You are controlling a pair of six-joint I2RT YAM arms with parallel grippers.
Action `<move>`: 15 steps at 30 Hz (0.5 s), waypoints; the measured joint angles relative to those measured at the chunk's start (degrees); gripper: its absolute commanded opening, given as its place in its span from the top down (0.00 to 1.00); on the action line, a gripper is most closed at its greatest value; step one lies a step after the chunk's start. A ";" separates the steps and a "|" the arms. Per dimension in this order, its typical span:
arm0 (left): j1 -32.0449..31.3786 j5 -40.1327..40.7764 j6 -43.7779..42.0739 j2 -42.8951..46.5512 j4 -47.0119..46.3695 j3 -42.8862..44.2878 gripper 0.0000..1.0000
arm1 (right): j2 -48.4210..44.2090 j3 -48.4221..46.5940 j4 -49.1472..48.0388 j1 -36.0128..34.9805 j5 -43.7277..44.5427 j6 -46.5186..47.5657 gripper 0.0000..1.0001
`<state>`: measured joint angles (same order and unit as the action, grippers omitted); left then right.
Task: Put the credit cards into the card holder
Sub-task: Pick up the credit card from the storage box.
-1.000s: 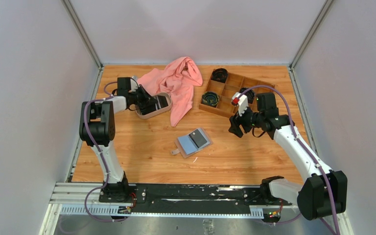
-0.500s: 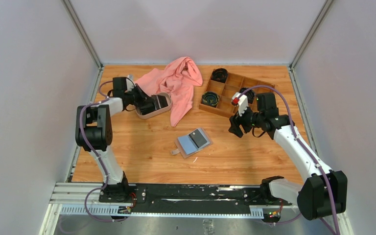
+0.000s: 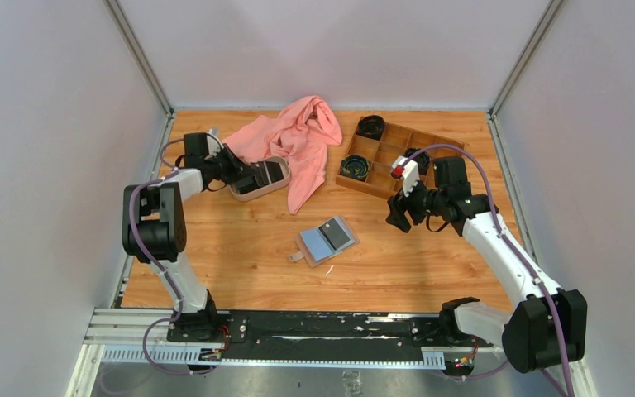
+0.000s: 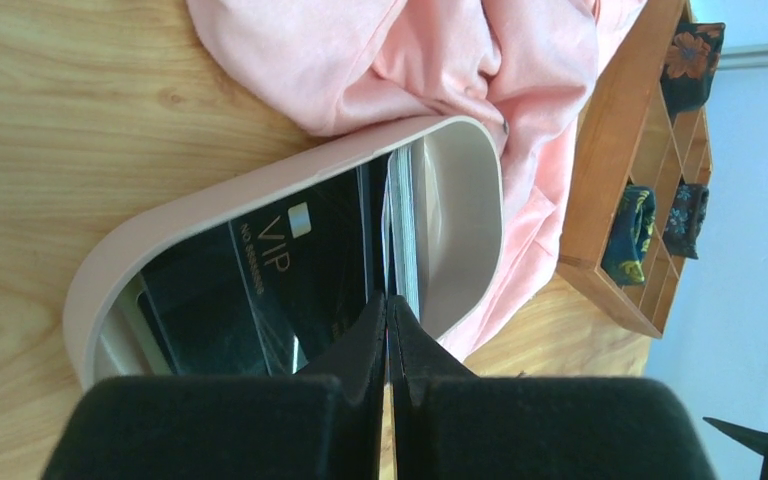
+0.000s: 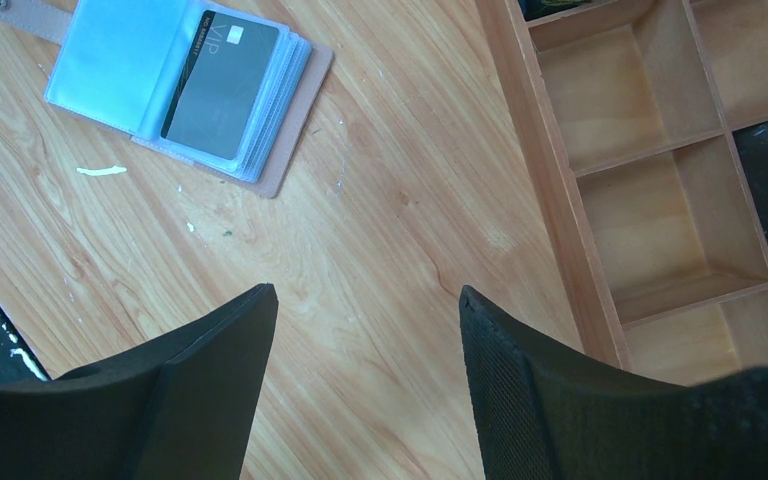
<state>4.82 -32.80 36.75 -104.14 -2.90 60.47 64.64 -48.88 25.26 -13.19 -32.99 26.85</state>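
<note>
Card pick-up under way: the left jaws are sitting shut at the tray (image 4: 260, 180), their tips touching the edge of the cards (image 4: 260, 270) stacked inside it. Whether a card is pinched between them cannot be told. A pink cloth (image 4: 410, 60) is lying just beyond the tray.

The right jaws are hanging wide open and empty above the bench (image 5: 390, 200). In their wrist view the holder (image 5: 110, 60) is lying open ahead of them and to the left, with one dark card (image 5: 220, 85) already in a pocket, and the box (image 5: 550, 200) is sitting to their right.

The step in hand appears to be drawing the next card out of the tray. The next move is likely calling for a lift that brings away one card only, then a carry over to the holder, with the thin edge lined up to a pocket slit.
</note>
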 measured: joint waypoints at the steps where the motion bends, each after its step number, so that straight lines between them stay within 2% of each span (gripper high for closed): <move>1: 0.20 0.07 -0.17 0.52 0.04 -0.55 1.00 | 0.00 0.00 0.02 0.00 -0.04 0.17 0.29; 15: 1.62 3.76 -5.51 19.15 5.25 -6.62 1.00 | -0.04 0.00 2.69 -0.07 -4.31 3.28 0.28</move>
<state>6.44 -29.04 31.24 -84.99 2.35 53.84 64.60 -48.88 27.94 -13.26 -37.30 30.13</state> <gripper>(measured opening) 0.004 0.717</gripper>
